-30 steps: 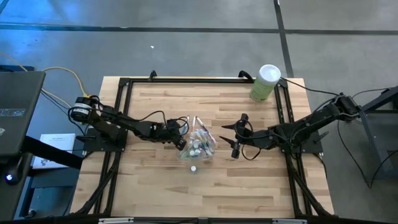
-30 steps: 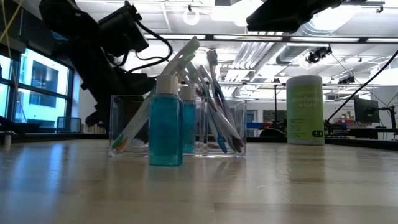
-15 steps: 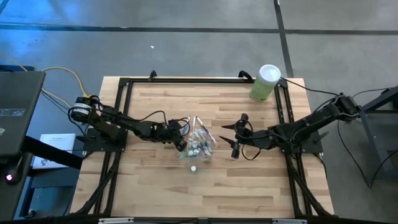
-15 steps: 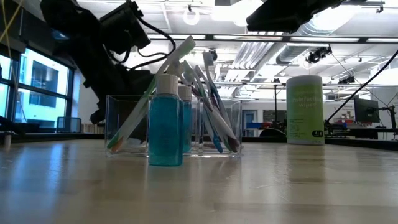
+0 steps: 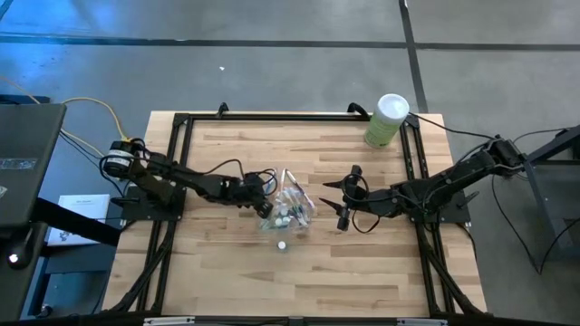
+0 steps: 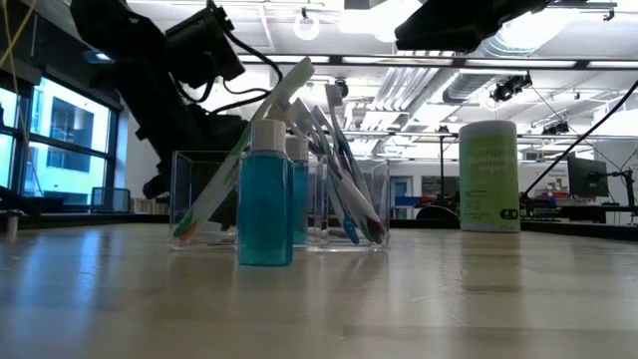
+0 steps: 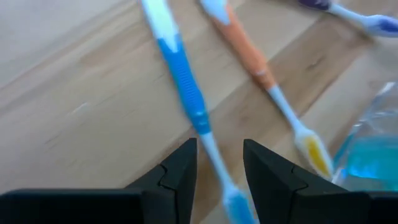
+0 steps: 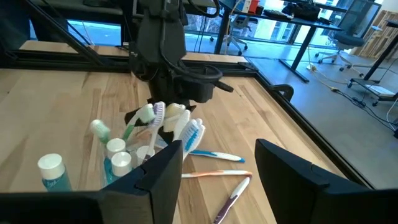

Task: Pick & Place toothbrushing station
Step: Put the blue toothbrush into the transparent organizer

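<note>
Fingers of the left gripper (image 7: 217, 163) stand narrowly parted, straddling a blue-handled toothbrush (image 7: 184, 87) running lengthwise between them, beside the clear holder (image 5: 288, 210).

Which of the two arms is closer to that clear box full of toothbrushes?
The left. Its tool sits right against the clear holder on its left side, while the right tool hangs off to the holder's right with bare table between them.
</note>
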